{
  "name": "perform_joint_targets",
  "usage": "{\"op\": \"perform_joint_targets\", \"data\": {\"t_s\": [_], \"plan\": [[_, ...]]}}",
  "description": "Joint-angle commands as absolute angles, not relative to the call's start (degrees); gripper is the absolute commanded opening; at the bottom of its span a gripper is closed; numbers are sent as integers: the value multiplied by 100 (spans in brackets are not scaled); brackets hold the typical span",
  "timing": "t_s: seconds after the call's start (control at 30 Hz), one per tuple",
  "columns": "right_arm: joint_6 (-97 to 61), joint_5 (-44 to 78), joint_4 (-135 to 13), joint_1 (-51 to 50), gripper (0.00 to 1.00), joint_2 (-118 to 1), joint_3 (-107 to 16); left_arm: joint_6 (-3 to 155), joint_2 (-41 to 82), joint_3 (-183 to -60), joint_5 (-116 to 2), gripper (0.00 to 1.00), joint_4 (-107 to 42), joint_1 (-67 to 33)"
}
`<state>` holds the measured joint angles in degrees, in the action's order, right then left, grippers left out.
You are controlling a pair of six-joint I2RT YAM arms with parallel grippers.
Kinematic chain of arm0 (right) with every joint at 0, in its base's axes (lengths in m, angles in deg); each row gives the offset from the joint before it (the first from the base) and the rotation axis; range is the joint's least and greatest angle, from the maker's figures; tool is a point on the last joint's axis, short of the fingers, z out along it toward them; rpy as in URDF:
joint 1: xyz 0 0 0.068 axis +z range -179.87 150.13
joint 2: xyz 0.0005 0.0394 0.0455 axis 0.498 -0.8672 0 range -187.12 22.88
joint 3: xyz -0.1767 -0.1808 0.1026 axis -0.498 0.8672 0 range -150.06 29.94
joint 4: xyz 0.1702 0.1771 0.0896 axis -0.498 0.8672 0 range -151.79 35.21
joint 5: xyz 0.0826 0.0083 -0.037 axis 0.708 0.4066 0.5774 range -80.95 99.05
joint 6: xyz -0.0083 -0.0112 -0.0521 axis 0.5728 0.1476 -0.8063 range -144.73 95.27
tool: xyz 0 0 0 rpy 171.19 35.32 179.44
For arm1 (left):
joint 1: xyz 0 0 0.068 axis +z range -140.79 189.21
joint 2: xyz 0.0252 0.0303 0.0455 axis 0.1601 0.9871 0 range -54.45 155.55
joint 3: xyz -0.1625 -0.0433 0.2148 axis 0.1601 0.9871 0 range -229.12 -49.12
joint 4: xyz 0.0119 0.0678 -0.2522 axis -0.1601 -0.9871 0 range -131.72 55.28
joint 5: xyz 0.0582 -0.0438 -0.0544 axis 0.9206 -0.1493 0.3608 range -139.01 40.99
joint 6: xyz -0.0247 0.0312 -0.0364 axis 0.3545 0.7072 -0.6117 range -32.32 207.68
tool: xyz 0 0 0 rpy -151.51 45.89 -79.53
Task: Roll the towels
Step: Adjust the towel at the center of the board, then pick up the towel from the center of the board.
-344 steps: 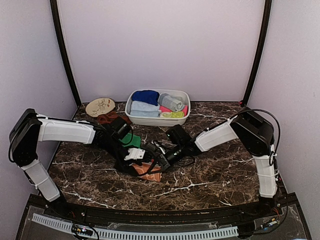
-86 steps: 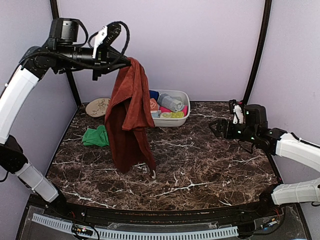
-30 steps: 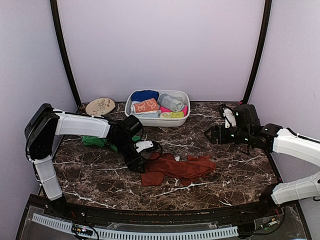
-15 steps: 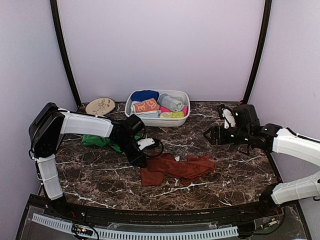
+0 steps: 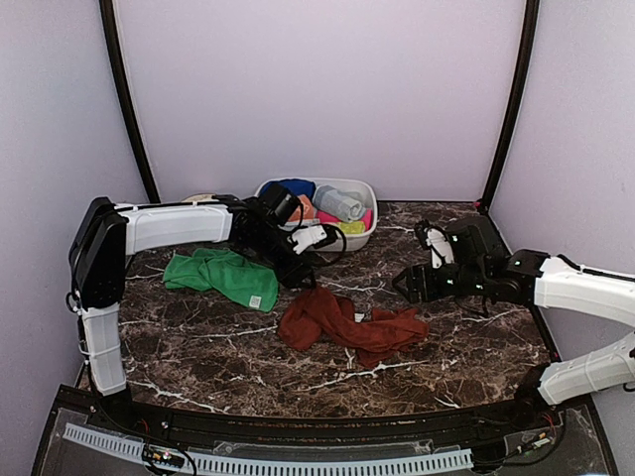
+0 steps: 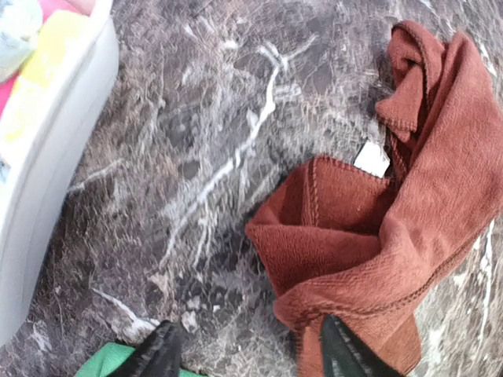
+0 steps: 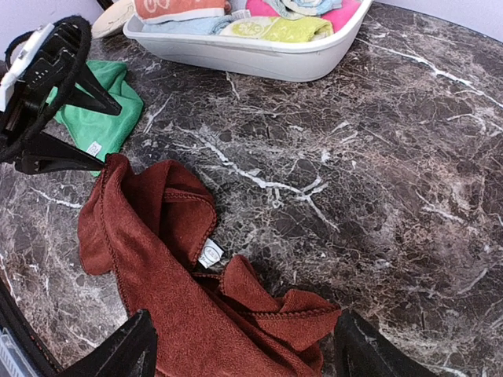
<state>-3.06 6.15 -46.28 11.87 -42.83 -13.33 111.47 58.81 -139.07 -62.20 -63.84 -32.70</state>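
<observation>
The rust-brown towel (image 5: pixel 347 327) lies in a crumpled heap on the counter (image 5: pixel 189 342). The left end effector (image 5: pixel 303 278) is spread wide and holds nothing. It hangs just over the end of the towel nearest the left arm. In its own view one finger (image 6: pixel 346 353) is at the towel's folded edge and the other is over bare counter. The right end effector (image 5: pixel 409 285) is spread wide too, and it is empty. It hangs near the towel's other end. A small white tag (image 7: pixel 210 253) peeks out of the heap. The green towel (image 5: pixel 220 273) lies just beside the brown towel, on the left arm's side. Behind the brown towel stands the white basin (image 5: pixel 363 238), with the orange towel (image 7: pixel 177 8) inside it.
</observation>
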Motion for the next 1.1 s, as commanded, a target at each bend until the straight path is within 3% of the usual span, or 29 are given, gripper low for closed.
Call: {"op": "perform_joint_targets", "data": {"t_s": [0.0, 0.4, 1.07], "plan": [[-161, 435, -4734, 1276, 76, -4196, -1217, 11191, 5769, -13545, -6343, 66, -6953, -3191], [-118, 440, -4727, 1294, 76, -4072, -1093, 10624, 4984, -12085, -7403, 67, -7038, -2691], [-4, 351, -4399, 1455, 71, -4091, -1153, 10395, 5656, -12048, -7741, 46, -6898, -2924]]}}
